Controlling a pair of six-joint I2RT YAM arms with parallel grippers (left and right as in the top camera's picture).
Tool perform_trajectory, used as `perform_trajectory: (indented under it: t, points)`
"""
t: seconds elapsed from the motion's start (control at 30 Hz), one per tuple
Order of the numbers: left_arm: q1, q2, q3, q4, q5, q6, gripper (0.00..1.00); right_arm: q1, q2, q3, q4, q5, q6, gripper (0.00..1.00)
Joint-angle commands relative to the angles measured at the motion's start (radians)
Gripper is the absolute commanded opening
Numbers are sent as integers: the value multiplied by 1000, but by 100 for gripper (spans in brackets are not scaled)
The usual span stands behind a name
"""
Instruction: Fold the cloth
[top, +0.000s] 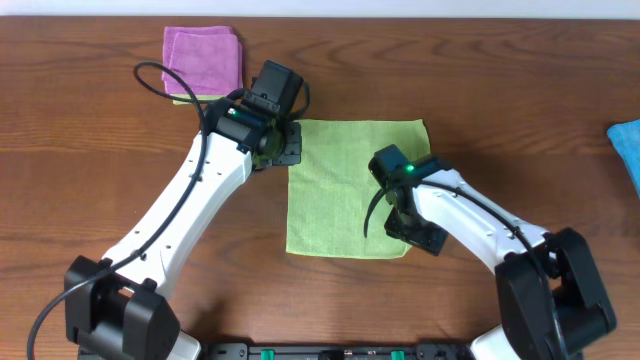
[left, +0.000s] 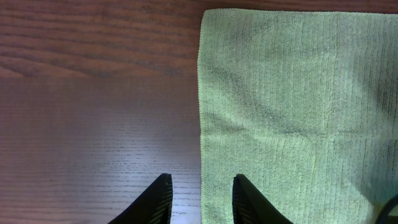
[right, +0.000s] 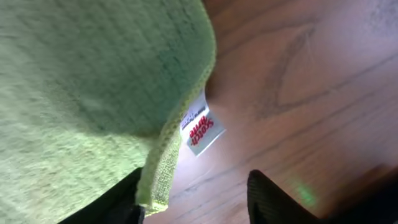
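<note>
Dark wood counter (top: 500, 90) carries the lime-green square microfibre cloth (top: 340, 190), spread flat mid-surface. Left gripper (left: 202, 180) straddles its far-left edge, jaws apart; right gripper (right: 196, 177) brackets the near-right corner, jaws apart, nothing clamped. Grasping seems in hand; next, the right one must pinch fabric.

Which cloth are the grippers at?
The lime-green cloth: left gripper at its left edge, right gripper at its corner; the purple cloth and blue cloth lie apart.

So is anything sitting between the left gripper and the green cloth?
Nothing visible. The left gripper hangs open right over the green cloth's left edge, with only bare table beside it. The purple cloth lies off to the side.
</note>
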Motion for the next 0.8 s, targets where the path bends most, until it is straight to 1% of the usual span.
perform_trajectory:
  t: [0.0,0.13,0.2,0.33,0.43,0.53,0.67,0.73,0.77]
  points:
    - [4,-13,-1,-7,-14,21,33,2,-14,-42,-2,26,53,50]
    - [4,-13,-1,-9,-14,22,34,-2,-14,-84,-16,-5,59,53]
    - [4,-13,-1,-9,-14,22,34,-1,-14,-87,-41,0,67,60]
    - [4,-13,-1,-8,-14,22,34,-1,-16,-87,-77,11,86,64]
    - [4,-13,-1,-10,-14,22,34,-1,-31,-87,-77,11,86,64]
    - [4,-13,-1,-34,-10,21,30,-1,-61,-87,-82,7,84,64]
    - [4,-22,-1,-158,1,22,27,-1,-183,-86,-114,3,27,67]
    - [4,-42,-1,-256,1,23,24,-1,-294,-87,-133,-5,-9,70]
    - [4,-71,-1,-312,2,26,26,-1,-391,-87,-127,-21,-76,73]
